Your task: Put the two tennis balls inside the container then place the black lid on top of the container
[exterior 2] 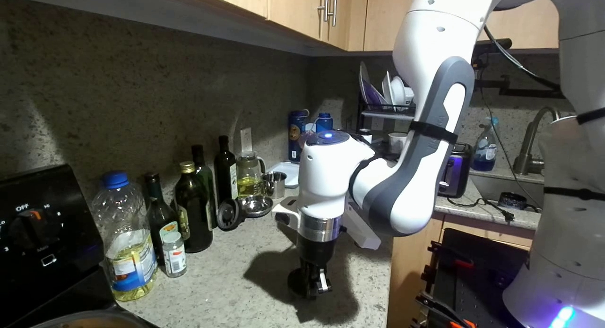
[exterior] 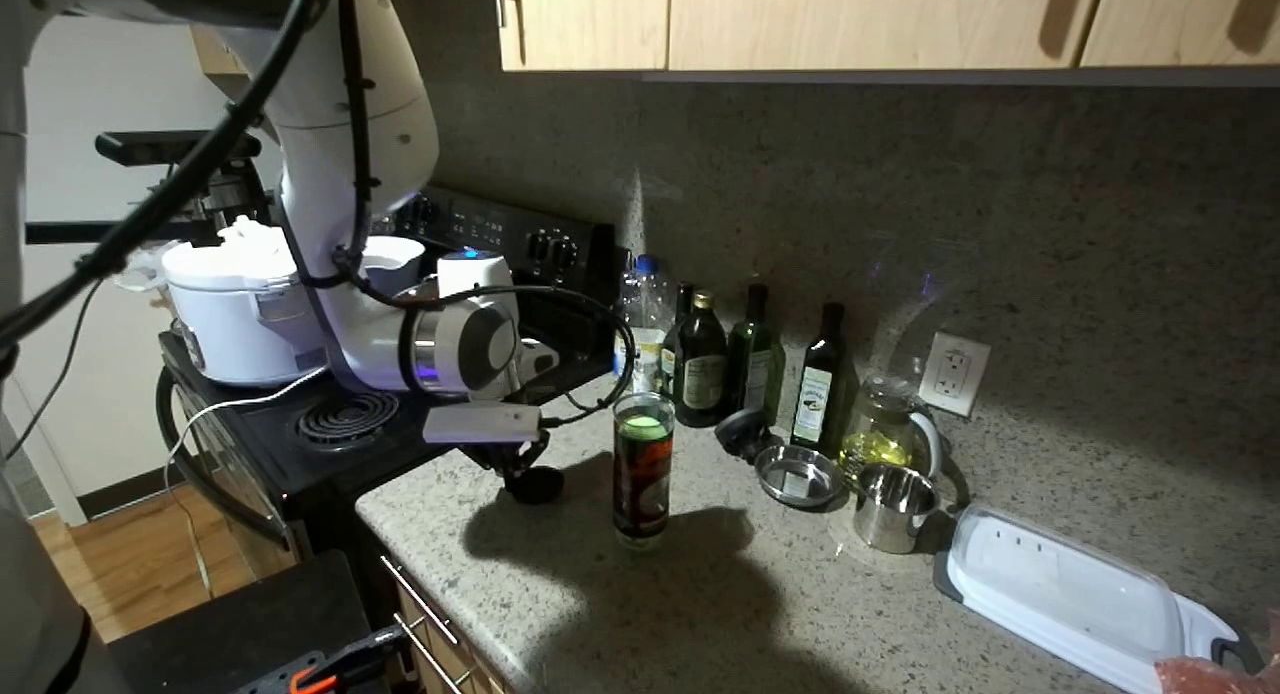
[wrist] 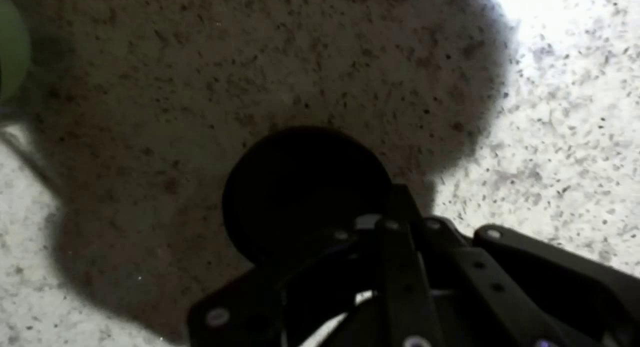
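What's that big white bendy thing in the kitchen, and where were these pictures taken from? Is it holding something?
It's a robot arm. Two cameras stand outside it; the third rides on the arm near its jaws, so its close-up looks down. On the counter stands a clear tube, dark red around the middle, with a yellow-green ball inside near the top. Dark bottles and a metal cup stand nearer the wall. The jaws are shut, and in the close-up they cover part of a round black lid. They're gripping it.

The end effector points downward, closed.
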You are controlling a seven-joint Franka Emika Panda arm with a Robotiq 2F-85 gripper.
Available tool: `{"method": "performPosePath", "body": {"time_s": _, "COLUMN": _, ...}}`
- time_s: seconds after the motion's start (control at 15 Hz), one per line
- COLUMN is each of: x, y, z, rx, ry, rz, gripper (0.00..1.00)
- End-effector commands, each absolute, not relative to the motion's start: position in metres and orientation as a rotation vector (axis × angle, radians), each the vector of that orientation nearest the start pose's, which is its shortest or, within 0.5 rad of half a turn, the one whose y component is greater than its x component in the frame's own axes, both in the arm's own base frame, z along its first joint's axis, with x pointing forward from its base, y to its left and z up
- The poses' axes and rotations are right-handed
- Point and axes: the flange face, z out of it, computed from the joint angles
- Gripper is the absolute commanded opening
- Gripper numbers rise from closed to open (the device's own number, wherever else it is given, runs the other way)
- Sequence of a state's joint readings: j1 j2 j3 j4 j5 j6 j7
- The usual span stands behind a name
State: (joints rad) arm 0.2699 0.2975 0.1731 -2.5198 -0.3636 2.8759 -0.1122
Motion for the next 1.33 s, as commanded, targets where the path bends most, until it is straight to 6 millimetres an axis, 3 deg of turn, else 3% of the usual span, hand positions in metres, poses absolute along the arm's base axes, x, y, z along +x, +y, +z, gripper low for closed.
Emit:
{"method": "performPosePath", "body": {"time_s": 0.0, "x": 0.400, "y": 0.235, "z": 0.202, "rx": -2.854, "ry": -1.450, "rz": -0.088, "gripper": 0.00}}
{"method": "performPosePath", "body": {"time_s": 0.87, "x": 0.393, "y": 0.259, "z": 0.307, "rx": -3.011, "ry": -1.610, "rz": -0.040, "gripper": 0.00}}
{"method": "performPosePath", "body": {"time_s": 1.27, "x": 0.418, "y": 0.224, "z": 0.336, "rx": -3.056, "ry": -1.507, "rz": -0.147, "gripper": 0.00}}
